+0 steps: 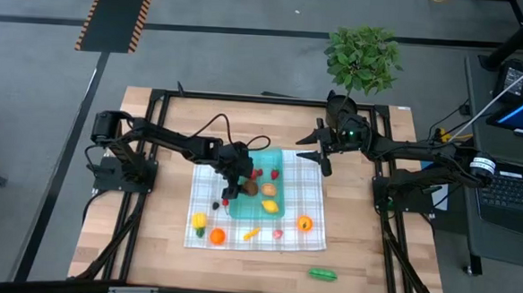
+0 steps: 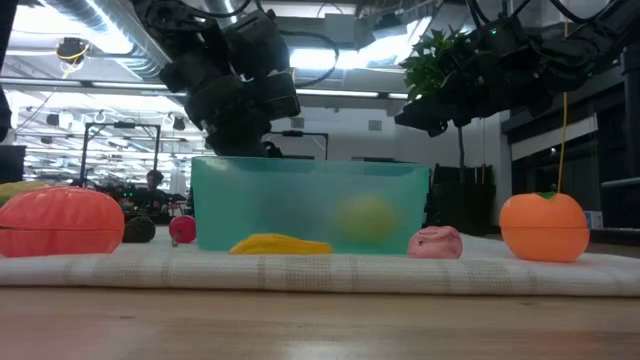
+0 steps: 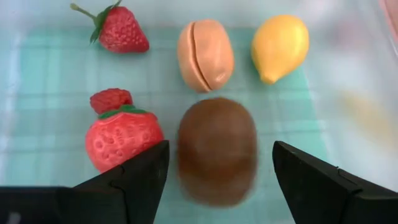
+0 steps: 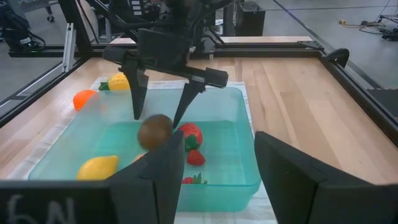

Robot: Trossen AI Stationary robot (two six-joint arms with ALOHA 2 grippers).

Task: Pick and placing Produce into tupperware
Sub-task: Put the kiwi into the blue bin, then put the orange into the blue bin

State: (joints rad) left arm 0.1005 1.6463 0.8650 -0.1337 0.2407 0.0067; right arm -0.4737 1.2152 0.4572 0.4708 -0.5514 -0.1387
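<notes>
The teal tupperware stands on the checked cloth. Inside it lie two strawberries, a raspberry, a tan piece and a lemon. My left gripper hangs open over the tupperware, pointing down. A brown kiwi sits blurred between and just below its fingertips, with a gap on each side. My right gripper waits open at the far right of the tupperware with nothing between its fingers. More produce lies on the cloth around the tupperware.
On the cloth lie an orange, a tomato, a banana, a pink piece and a yellow piece. A green pod lies on the bare wood near the front. A potted plant stands at the far edge.
</notes>
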